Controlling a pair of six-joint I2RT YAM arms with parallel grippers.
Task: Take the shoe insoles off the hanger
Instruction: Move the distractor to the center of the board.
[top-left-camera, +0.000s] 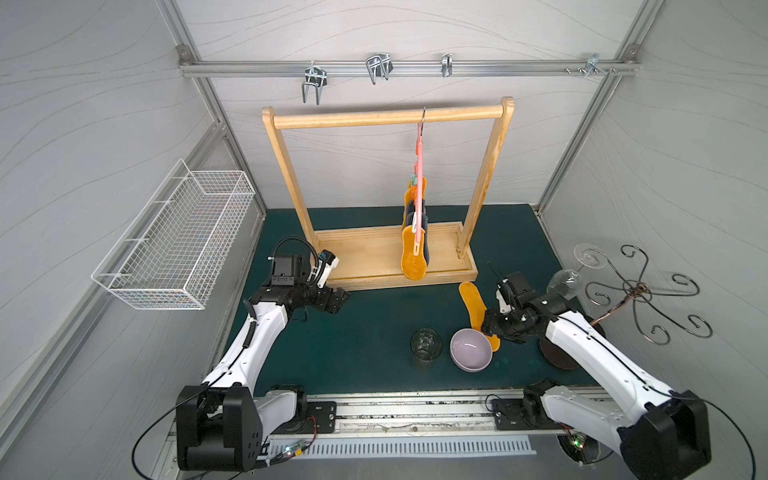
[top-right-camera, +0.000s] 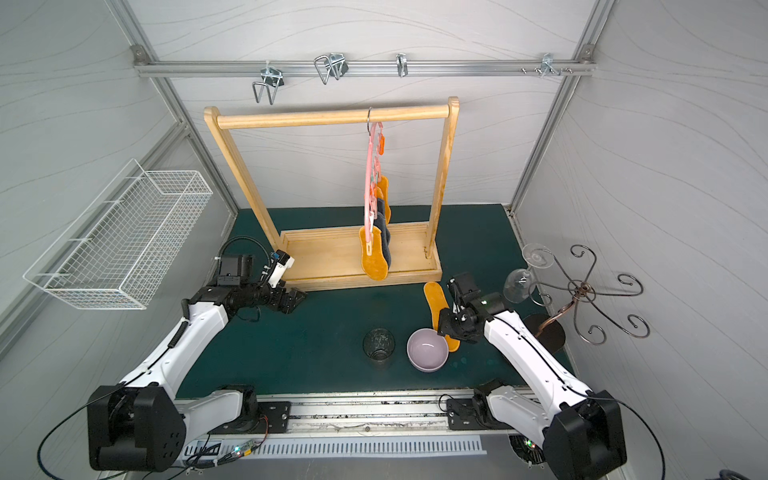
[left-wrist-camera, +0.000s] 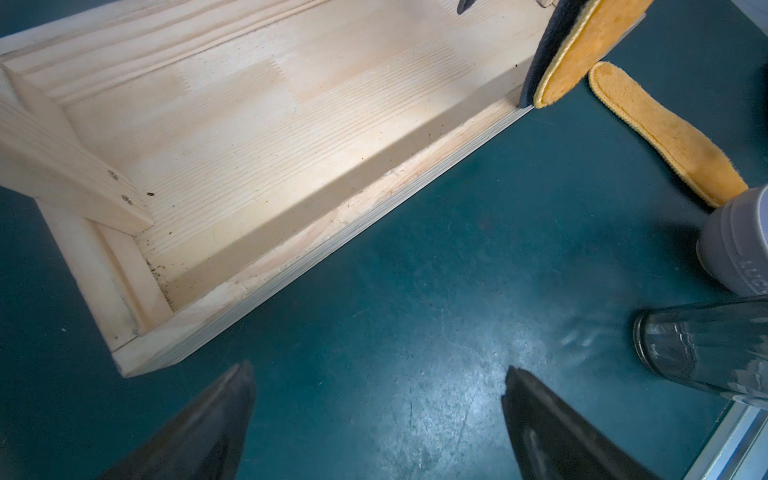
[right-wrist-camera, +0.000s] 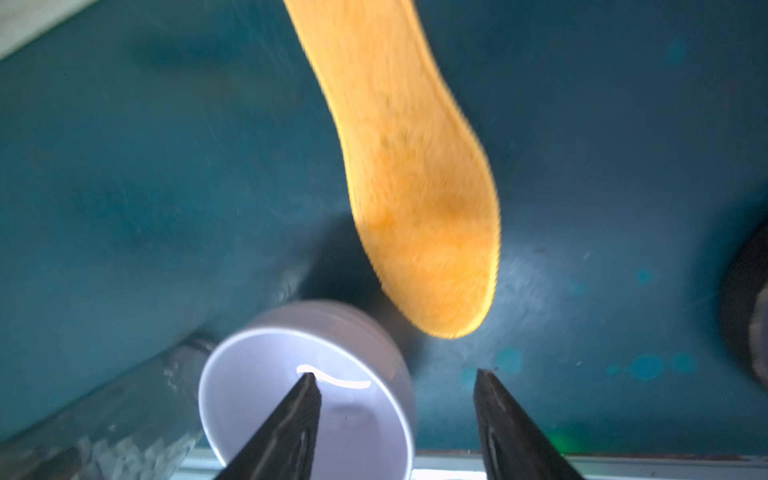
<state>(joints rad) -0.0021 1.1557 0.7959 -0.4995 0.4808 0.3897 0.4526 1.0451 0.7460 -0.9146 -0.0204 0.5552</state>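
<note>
The pink hanger hangs by its hook from the wooden rail, seen nearly edge-on. Several shoe insoles are clipped to it: a mustard one in front and dark grey ones behind. Another mustard insole lies flat on the green mat. My right gripper hovers over that insole's near end, open and holding nothing. In front of the left end of the rack's base, well above the mat, my left gripper is wide open and empty.
The wooden rack stands on its tray base at the back. A purple bowl and a dark glass sit close to the right gripper. A metal scroll stand with a wine glass is at the right; a wire basket hangs on the left wall.
</note>
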